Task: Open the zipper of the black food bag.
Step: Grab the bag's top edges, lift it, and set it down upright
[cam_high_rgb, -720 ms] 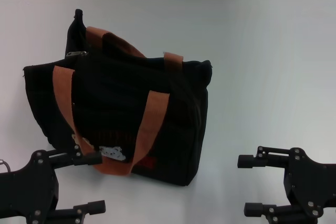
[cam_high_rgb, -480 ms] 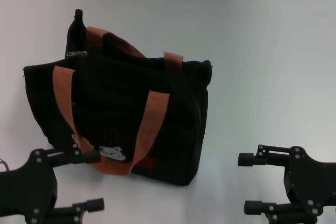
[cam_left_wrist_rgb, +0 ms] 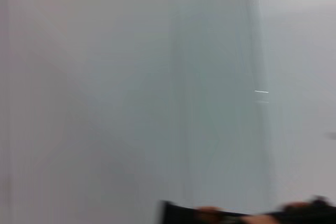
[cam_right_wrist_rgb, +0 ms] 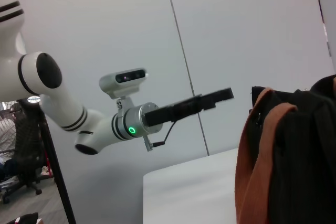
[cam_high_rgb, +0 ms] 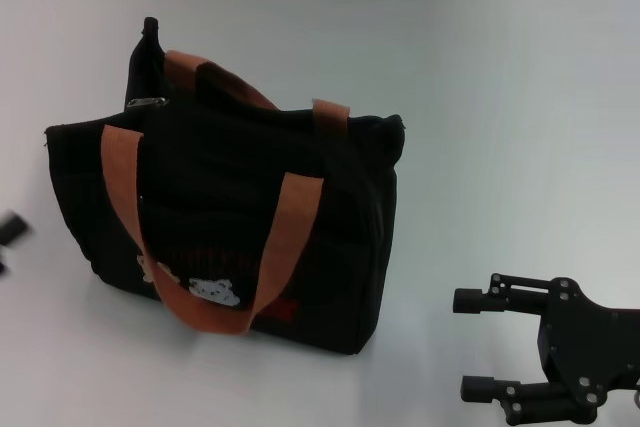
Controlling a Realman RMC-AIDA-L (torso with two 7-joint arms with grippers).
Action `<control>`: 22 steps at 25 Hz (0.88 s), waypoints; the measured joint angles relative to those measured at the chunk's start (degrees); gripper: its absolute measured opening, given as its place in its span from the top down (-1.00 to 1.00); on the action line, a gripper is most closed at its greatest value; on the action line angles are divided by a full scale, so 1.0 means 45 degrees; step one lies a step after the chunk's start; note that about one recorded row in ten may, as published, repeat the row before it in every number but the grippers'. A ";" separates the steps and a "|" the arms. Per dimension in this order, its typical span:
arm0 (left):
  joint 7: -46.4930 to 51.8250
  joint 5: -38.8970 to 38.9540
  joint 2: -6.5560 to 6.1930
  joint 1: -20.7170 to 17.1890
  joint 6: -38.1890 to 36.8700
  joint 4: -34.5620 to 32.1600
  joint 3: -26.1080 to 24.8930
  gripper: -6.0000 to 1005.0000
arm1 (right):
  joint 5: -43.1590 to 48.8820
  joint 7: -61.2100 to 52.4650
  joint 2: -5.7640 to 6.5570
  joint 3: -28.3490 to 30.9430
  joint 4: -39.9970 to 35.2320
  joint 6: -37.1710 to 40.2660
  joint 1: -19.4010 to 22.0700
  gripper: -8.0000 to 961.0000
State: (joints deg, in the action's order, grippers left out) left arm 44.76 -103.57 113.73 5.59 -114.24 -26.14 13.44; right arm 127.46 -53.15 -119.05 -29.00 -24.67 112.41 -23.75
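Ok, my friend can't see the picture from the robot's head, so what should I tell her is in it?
A black food bag with orange-brown handles stands upright on a white table, its zipper pull at the far left corner of the top. The right tool waits open beside the bag, not touching it. Only a blurry bit of the left tool shows at the left edge.

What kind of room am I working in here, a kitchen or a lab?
Most likely a lab or test room, not a kitchen. The black food bag sits alone on a plain white table, pale panelled walls stand behind, and an office chair shows past the left arm.
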 joint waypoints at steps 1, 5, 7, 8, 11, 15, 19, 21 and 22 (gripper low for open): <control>0.0000 0.0000 0.0000 0.0000 0.0000 0.0000 0.0000 -0.50 | 0.0000 0.0000 0.0000 0.0000 0.0000 0.0000 0.0000 -0.62; -0.0068 -0.0307 0.0085 0.0172 0.0546 0.0095 -0.0383 -0.50 | -0.0004 0.0000 -0.0006 -0.0001 0.0015 -0.0047 -0.0018 -0.62; -0.0068 -0.0474 0.0105 0.0361 0.0727 0.0114 -0.0351 -0.50 | -0.0004 0.0000 -0.0006 -0.0006 0.0015 -0.0047 -0.0021 -0.62; -0.0068 -0.0757 0.0135 0.0614 0.0937 0.0131 -0.0325 -0.50 | -0.0005 -0.0001 -0.0008 -0.0024 0.0015 -0.0047 -0.0029 -0.62; -0.0068 -0.1173 0.0182 0.0900 0.1122 0.0136 -0.0320 -0.50 | -0.0004 -0.0003 -0.0010 -0.0031 0.0015 -0.0048 -0.0030 -0.62; -0.0068 -0.1602 0.0342 0.1331 0.1663 0.0168 -0.0287 -0.50 | -0.0004 -0.0004 -0.0010 -0.0018 0.0014 -0.0048 -0.0055 -0.62; -0.0067 -0.1874 0.0435 0.1518 0.1730 0.0174 -0.0273 -0.50 | -0.0005 -0.0004 -0.0011 -0.0009 0.0013 -0.0047 -0.0092 -0.62; -0.0080 -0.2002 0.0514 0.1612 0.1672 0.0184 -0.0270 -0.50 | -0.0004 -0.0004 -0.0010 0.0001 0.0005 -0.0046 -0.0102 -0.62; -0.0109 -0.2048 0.0569 0.1666 0.1672 0.0184 -0.0255 -0.50 | -0.0004 -0.0004 -0.0010 0.0002 0.0000 -0.0046 -0.0112 -0.62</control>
State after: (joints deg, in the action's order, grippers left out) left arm 44.27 -112.79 116.29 13.08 -106.72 -25.31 12.29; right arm 127.44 -53.17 -119.09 -29.00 -24.67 112.20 -24.26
